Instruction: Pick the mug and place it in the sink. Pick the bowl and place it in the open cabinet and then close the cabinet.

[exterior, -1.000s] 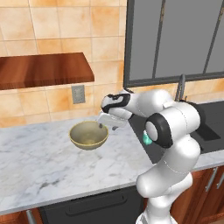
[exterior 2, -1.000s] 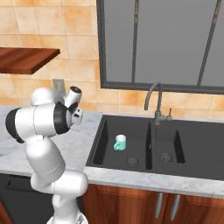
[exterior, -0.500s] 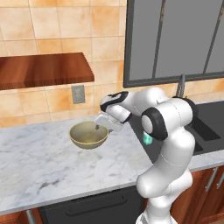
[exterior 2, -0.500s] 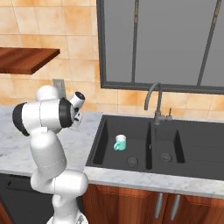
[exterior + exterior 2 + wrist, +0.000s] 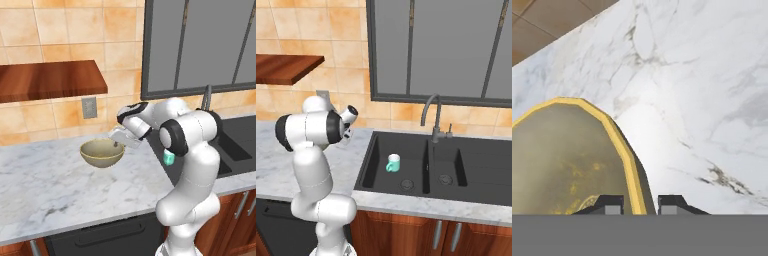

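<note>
The olive-tan bowl [image 5: 100, 152] sits on the white marble counter [image 5: 50, 192], below a wall outlet. My gripper [image 5: 119, 144] reaches down at the bowl's right rim. In the hand view the bowl [image 5: 562, 160] has its yellow rim running between the two fingertips of my gripper [image 5: 640, 202], which are shut on it, one inside and one outside. The teal mug [image 5: 392, 163] stands upright in the left basin of the black sink [image 5: 471, 172]. A reddish-brown wooden shelf hangs above the counter at upper left.
A grey gooseneck faucet [image 5: 431, 112] rises behind the sink under a dark window [image 5: 441, 50]. A wall outlet [image 5: 89, 107] sits on the tan tiles. A dark appliance front [image 5: 100, 240] lies under the counter edge.
The fingers have closed from wide open onto the bowl's rim. The hand dropped slightly toward the bowl; the bowl has tilted slightly and the mug has stayed in place.
</note>
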You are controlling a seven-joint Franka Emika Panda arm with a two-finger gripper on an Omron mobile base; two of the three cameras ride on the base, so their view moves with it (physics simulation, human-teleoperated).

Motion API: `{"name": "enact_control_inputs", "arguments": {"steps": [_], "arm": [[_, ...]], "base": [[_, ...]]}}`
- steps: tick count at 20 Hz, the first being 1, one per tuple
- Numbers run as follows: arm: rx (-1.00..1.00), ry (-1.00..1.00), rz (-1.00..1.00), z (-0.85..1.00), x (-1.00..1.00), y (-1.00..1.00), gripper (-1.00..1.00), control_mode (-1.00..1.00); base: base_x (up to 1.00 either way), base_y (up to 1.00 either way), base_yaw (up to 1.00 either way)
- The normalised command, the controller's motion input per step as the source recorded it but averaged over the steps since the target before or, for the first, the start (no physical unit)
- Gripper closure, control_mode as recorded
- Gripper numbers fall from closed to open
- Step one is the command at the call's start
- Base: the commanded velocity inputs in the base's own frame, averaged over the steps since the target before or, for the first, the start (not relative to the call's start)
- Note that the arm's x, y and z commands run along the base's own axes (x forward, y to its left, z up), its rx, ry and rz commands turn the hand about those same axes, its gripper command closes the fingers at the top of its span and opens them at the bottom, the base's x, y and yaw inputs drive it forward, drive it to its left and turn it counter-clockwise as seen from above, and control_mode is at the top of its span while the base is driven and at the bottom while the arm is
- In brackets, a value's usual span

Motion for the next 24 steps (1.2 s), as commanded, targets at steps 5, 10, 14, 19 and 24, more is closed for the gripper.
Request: {"name": "enact_control_inputs", "arguments": {"steps": [5, 10, 14, 19, 24], "arm": [[0.00, -0.01, 0.00, 0.16, -0.47, -0.01, 1.00, -1.00], [0.00, -0.01, -0.05, 0.64, -0.61, -0.28, 1.00, -1.00], [0.00, 0.01, -0.20, 0.87, -0.07, -0.37, 1.00, -1.00], [-0.02, 0.00, -0.27, 0.83, -0.03, -0.19, 1.00, -1.00], [-0.04, 0.17, -0.32, 0.76, -0.12, -0.10, 1.00, -1.00]], "base": [[0.00, 0.00, 0.00], [0.00, 0.00, 0.00], [0.00, 0.00, 0.00], [0.00, 0.00, 0.00], [0.00, 0.00, 0.00]]}}
